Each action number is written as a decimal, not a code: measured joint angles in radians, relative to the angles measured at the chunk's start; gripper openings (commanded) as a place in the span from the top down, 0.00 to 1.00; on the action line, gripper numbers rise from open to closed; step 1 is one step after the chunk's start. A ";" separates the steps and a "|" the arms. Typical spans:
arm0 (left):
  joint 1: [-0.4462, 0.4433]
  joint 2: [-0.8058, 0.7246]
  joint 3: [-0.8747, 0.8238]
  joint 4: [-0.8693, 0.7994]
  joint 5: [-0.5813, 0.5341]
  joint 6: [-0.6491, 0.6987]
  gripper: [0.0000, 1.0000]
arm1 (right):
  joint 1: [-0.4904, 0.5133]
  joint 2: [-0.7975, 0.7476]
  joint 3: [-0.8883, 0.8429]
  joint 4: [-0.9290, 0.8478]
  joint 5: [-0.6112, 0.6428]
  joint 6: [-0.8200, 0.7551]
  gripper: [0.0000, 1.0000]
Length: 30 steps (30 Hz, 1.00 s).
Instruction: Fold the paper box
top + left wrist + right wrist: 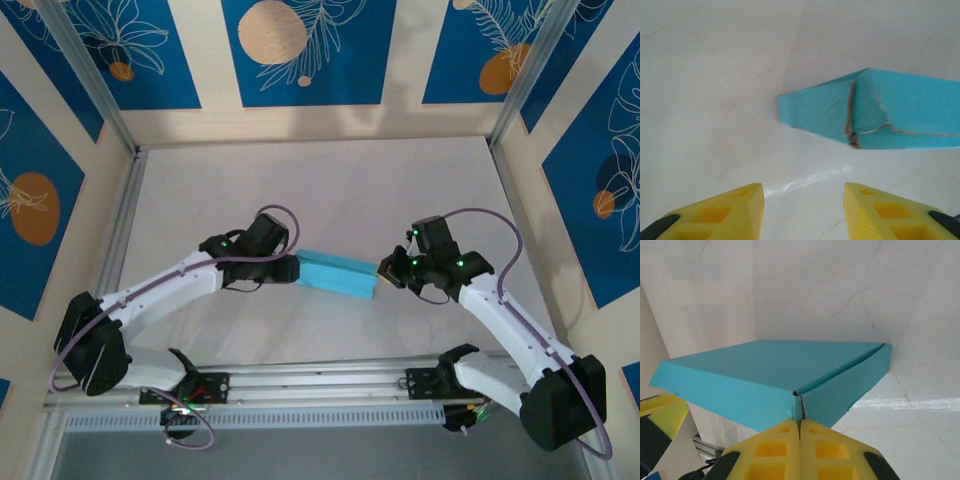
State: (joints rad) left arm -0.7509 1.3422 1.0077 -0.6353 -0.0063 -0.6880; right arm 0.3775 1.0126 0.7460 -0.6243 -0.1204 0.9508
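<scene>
Here the paper box (338, 273) is spanning left-right between the grippers: right gripper (800, 424) is pinching its corner, left gripper (803, 189) is gaping just short.

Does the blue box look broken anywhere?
Yes. In the left wrist view, the paper box has a gaping, ragged seam at its end, where the flaps meet unevenly and bare card edge shows.

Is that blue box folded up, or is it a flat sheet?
Folded up: the paper box has a flat top and side walls meeting at corners.
</scene>
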 measured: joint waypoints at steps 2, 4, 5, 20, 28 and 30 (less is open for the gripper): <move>0.016 -0.011 -0.003 -0.012 -0.002 0.006 0.54 | 0.000 0.000 0.000 0.000 0.000 -0.001 0.93; 0.033 -0.022 -0.006 -0.014 -0.001 0.011 0.55 | 0.000 0.000 0.000 0.000 0.000 -0.003 0.93; 0.038 -0.024 -0.006 -0.012 0.003 0.015 0.55 | 0.002 0.001 0.000 0.000 0.001 -0.004 0.93; 0.103 -0.006 -0.008 0.141 0.123 -0.001 0.44 | 0.010 0.001 0.000 0.001 0.002 -0.008 0.93; 0.126 0.023 -0.008 0.202 0.160 -0.017 0.50 | 0.010 0.006 0.000 0.007 0.002 -0.008 0.94; 0.127 0.021 -0.008 0.213 0.167 -0.018 0.50 | 0.010 0.006 0.000 0.007 0.002 -0.008 0.94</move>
State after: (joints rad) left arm -0.6235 1.3636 0.9993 -0.4221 0.1608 -0.7063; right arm 0.3874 1.0183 0.7460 -0.6174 -0.1188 0.9428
